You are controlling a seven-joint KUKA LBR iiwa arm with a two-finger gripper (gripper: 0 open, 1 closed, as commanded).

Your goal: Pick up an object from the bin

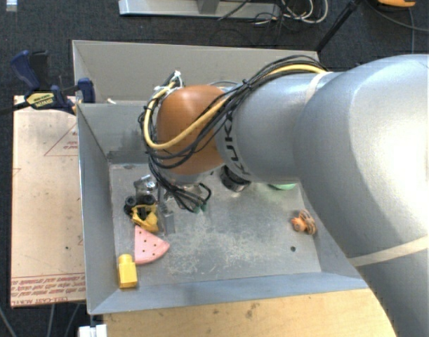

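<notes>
My gripper (pixel 166 217) hangs below the orange wrist cover, low over the left part of the bin floor. Right beside it, on its left, lies a small yellow and black thing (pixel 142 213), touching or nearly touching it. Whether the gripper has hold of it I cannot tell. A pink wedge-shaped piece (pixel 150 246) lies flat just in front of the gripper. A yellow block (pixel 127 270) sits further forward, near the front left corner.
A small orange thing (pixel 304 222) lies on the right of the floor. A pale green thing (pixel 285 185) peeks out from under the arm at the back right. The arm covers much of the bin's back and right side.
</notes>
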